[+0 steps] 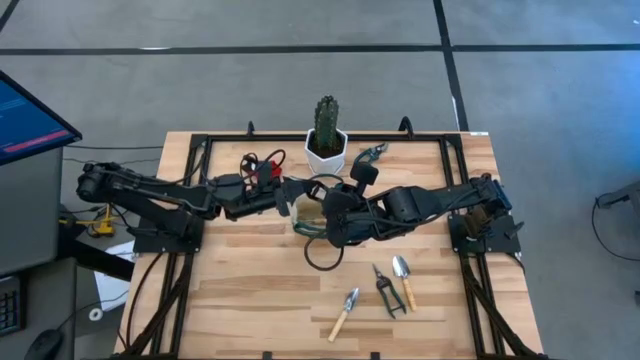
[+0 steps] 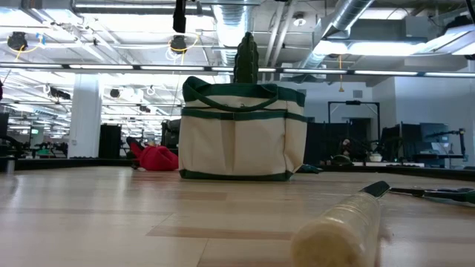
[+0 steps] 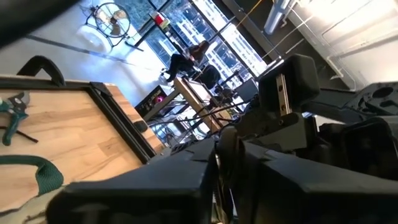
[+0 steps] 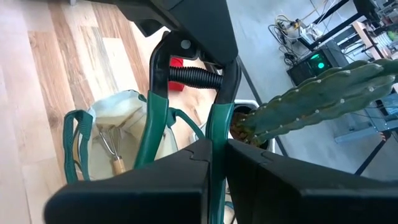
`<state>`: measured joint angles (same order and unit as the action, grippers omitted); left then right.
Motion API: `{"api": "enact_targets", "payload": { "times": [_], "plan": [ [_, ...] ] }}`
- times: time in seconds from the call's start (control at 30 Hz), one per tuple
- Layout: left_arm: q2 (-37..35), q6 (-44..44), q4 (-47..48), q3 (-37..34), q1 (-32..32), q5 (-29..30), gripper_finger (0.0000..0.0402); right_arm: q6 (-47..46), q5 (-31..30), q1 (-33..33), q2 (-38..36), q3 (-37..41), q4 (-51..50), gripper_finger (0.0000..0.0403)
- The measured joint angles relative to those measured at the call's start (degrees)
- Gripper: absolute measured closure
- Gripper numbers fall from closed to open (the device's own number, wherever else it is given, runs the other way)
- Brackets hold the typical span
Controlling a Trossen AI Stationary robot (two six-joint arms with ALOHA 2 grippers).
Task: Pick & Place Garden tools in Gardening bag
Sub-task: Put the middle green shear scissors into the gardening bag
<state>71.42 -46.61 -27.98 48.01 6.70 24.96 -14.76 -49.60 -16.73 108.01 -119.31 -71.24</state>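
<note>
Gardening bag [image 1: 310, 215]: frame centre, below cactus [image 1: 326, 122].
Right gripper [image 1: 335, 205]: closed on green handle of pruning shears, above the bag.
Left gripper [image 1: 290, 197]: closed over bag; contents untellable.
Remaining: held shears; 3 tools [image 1: 385, 288], lower right; another pair of shears, right of cactus.

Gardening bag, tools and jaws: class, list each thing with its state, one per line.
Gardening bag: upright, mouth open, fork inside.
Fork: in the bag, handle down.
Two trowels: lying on the table, outside the bag.
Dark shears: lying between the trowels.
Left gripper: jaws shut, at the bag.
Right gripper: jaws shut on a green handle of the pruning shears.
</note>
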Motion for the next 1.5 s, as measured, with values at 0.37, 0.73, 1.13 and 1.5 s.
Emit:
{"api": "enact_targets", "payload": {
  "times": [0.37, 0.73, 1.13, 1.5],
  "plan": [
    [-0.01, 4.02, -0.98, 0.00, 0.05, -1.50, 0.0393, 0.28, 0.46, 0.00, -0.02, 0.00, 0.31, 0.0327],
    [-0.04, 5.81, -0.55, 0.00, 0.00, -1.43, 0.0393, 4.84, 0.48, -3.19, -1.25, 0.02, -0.59, 0.0220],
    [-0.04, 10.65, -0.23, 0.00, -2.59, -2.94, 0.0393, -3.37, 0.41, -8.21, -7.75, 0.00, -5.20, 0.0223],
    [0.18, 10.82, 6.87, 0.02, -4.50, -2.47, 0.0394, -20.97, 0.43, -10.27, -12.88, 0.00, -18.62, 0.0395]
  ]
}}
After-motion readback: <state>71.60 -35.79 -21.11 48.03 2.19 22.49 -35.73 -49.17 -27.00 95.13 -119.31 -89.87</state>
